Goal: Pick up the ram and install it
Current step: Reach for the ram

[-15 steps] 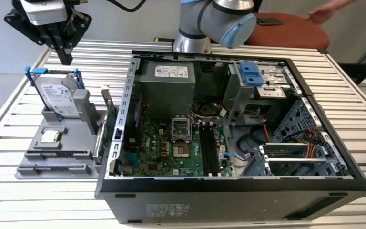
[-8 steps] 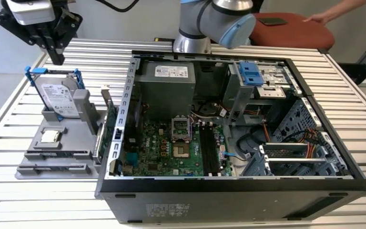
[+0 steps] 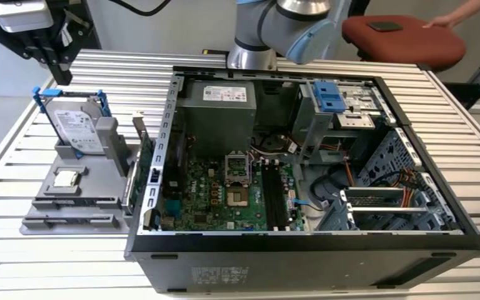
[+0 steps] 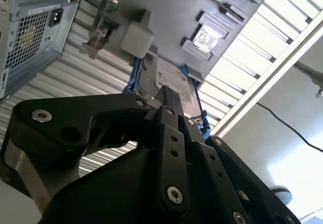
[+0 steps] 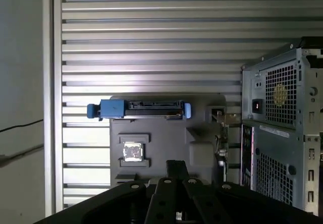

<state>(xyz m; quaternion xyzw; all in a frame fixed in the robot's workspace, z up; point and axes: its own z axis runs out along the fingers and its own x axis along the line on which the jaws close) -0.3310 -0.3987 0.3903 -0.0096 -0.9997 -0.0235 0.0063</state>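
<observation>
End effector [image 5: 176, 171] hovers over grey parts tray [image 5: 166, 143] | grip state: cannot tell | tip: square up along the ram's long edges

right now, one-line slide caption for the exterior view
Open computer case on a slatted table, hard drive standing in the grey holder beside it.

One hard drive [image 5: 139, 109], one processor chip [image 5: 132, 152] and one expansion card [image 3: 145, 175] are counted at one grey holder [image 5: 161, 143], directly below the single gripper [image 5: 176, 166] — one of each. One open computer case [image 5: 282, 128] is counted beside that holder — farther off, one red stool [image 3: 402, 37] and one hand [image 3: 444, 20].
</observation>
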